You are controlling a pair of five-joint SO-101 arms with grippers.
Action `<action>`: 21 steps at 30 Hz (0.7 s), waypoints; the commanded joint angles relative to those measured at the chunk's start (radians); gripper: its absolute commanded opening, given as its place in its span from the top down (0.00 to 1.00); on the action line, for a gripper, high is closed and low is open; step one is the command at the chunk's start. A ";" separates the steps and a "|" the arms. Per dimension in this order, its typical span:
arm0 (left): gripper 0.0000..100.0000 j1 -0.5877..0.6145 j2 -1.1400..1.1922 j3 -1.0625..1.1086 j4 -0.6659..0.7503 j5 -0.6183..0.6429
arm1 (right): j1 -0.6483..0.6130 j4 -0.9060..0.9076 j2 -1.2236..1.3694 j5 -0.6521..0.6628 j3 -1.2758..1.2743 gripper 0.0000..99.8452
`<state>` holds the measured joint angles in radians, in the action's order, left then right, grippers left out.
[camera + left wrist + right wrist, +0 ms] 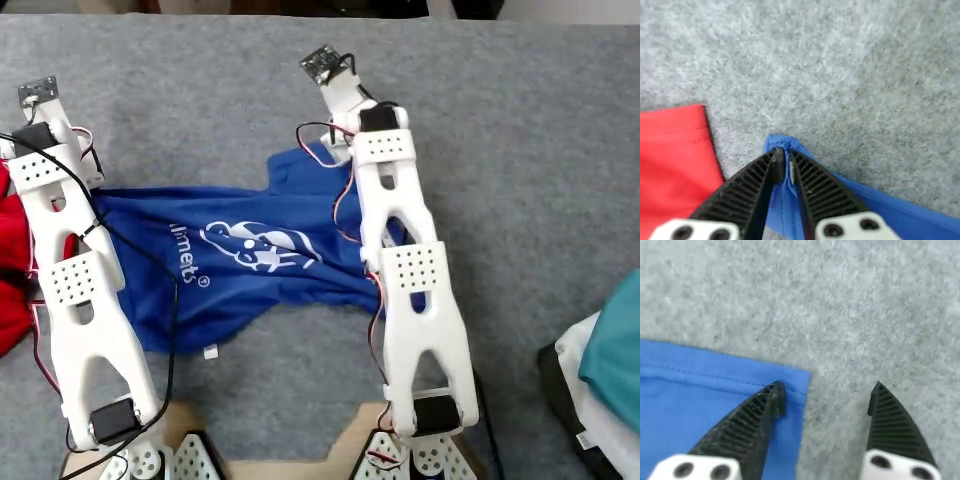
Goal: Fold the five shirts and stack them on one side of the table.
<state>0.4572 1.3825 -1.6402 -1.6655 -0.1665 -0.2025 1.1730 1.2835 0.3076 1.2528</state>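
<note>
A blue shirt (250, 250) with a white print lies spread on the grey table (520, 150). My left gripper (784, 155) is shut on a corner of the blue shirt (890, 205), at the shirt's left end in the high view (85, 178). My right gripper (827, 390) stands open just above the table, one finger over a hemmed corner of the blue shirt (690, 400) and the other over bare felt. From above, the right gripper (335, 145) is at the shirt's far edge.
A red shirt (10, 250) lies bunched at the table's left edge, close beside the held corner (675, 150). A pile of teal, white and dark cloth (610, 370) sits at the right edge. Grey felt lies open at the back and right.
</note>
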 commanded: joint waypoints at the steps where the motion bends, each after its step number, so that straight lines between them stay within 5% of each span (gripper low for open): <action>1: 0.98 -0.008 -0.008 -0.034 0.015 -0.002 | -0.010 -0.026 -0.002 -0.008 0.053 0.72; 6: 0.98 -0.008 -0.008 -0.034 0.012 -0.002 | -0.012 -0.020 -0.002 0.025 0.047 0.73; 14: 0.98 -0.008 -0.008 -0.034 0.014 -0.002 | -0.033 0.018 -0.002 0.172 0.048 0.94; 21: 0.98 -0.008 -0.008 -0.034 0.014 -0.002 | -0.025 0.015 -0.007 0.175 0.056 0.97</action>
<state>0.4572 1.3825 -1.6402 -1.6655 -0.1665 -0.2133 1.1838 1.2850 0.4733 1.2543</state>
